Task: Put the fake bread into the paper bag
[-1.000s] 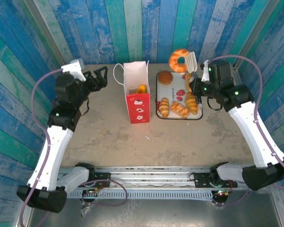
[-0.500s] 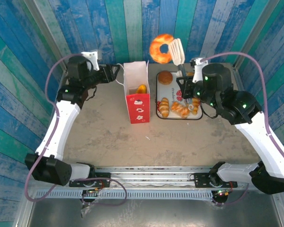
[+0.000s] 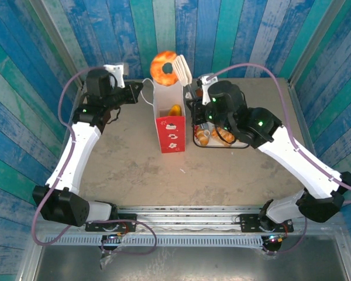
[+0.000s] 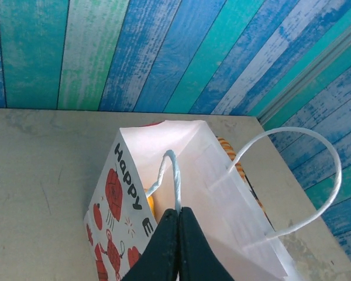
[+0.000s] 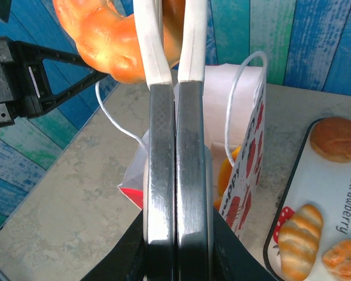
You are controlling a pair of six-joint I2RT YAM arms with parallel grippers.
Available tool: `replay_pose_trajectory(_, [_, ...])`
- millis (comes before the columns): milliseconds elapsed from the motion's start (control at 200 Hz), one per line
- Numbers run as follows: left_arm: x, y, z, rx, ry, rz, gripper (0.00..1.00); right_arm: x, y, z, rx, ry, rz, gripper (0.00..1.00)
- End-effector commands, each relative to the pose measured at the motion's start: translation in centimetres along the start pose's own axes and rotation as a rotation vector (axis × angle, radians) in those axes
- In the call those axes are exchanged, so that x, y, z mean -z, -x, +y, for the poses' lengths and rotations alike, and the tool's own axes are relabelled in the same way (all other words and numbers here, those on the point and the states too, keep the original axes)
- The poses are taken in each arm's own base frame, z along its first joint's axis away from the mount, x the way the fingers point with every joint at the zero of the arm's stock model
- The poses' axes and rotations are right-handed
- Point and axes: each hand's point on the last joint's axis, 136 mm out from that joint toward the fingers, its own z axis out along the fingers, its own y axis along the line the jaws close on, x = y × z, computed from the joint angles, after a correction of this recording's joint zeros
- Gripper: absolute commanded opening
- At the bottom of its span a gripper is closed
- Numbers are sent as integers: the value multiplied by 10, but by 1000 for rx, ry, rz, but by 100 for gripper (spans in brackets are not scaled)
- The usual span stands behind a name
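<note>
Right end effector (image 5: 175,47) is clenched on one ring doughnut (image 5: 102,38), orange and glossy, pinched at its edge between the two white fingers (image 5: 146,47). From above, the doughnut (image 3: 164,65) hangs in the air over the back rim of the paper bag (image 3: 170,120), not in it yet.

One bag, upright on the tabletop (image 3: 134,170), with its mouth open, a white top and a red printed bottom. It has two thin white handles. Left end effector (image 4: 177,215) is closed tight on one handle loop (image 4: 176,181) at the bag's left side. The second loop (image 4: 292,129) arcs free on the other side. In the top view the left end effector (image 3: 139,89) sits just beside the bag's upper left corner.

One orange pastry (image 3: 175,109) lies inside the bag, and it also peeks out of the mouth in the right wrist view (image 5: 229,170).

One white tray (image 5: 316,187) with strawberry print sits just right of the bag. The right wrist view gives three pieces on it: one round bun (image 5: 338,139) and two striped rolls (image 5: 298,231), the second one cut by the frame corner. From above, the right arm covers much of the tray, so I cannot tell the full count on it. Two rolls show there under the arm, near the tray's front.

Counted so far: one doughnut held, one piece in the bag, three on the tray.
</note>
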Motion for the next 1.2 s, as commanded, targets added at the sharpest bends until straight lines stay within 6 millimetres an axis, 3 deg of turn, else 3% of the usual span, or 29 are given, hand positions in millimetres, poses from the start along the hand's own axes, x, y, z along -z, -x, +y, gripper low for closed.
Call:
replay_pose_trajectory(0, [4,0,7,-12,37,-16,0,0,20,14,-26,51,-66,1])
replay_pose_trajectory(230, [15,2,10,-17,72,-51,0,-16,-8,8,-27,23,19,1])
replay_pose_trajectory(441, [15,-5,22,-7,128,-44,0,-28,-37,18,-40,88,115,1])
replay_pose_trajectory(461, [23,0,18,-14,123,-68,0,-29,-40,18,-43,90,123,1])
replay_pose_trajectory(606, [26,-4,22,-4,146,-72,0,-39,-59,16,-44,80,178,1])
replay_pose_trajectory(1197, [39,-3,27,-5,180,-97,0,-44,-88,-40,5,-163,287,1])
